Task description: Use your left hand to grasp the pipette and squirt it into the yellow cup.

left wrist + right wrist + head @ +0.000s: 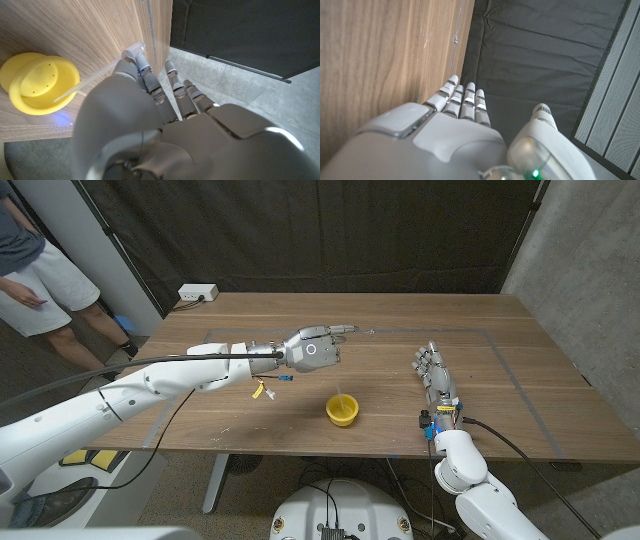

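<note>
I see my left hand (312, 350) gripping the thin clear plastic pipette (75, 90) above the small round yellow cup (342, 410), its tip pointing into the cup. Beside the cup, my right hand (433, 372) is held open, fingers straight.

A brown wooden table (400, 320) holds the things. Thin pale lines mark a big box shape on its top. A yellow cup (342, 410) sits on the wood near the front edge, about in the middle. A white power box (197, 293) sits at the far left corner. The right hand (434, 373) is held above the table to the right of the cup.
</note>
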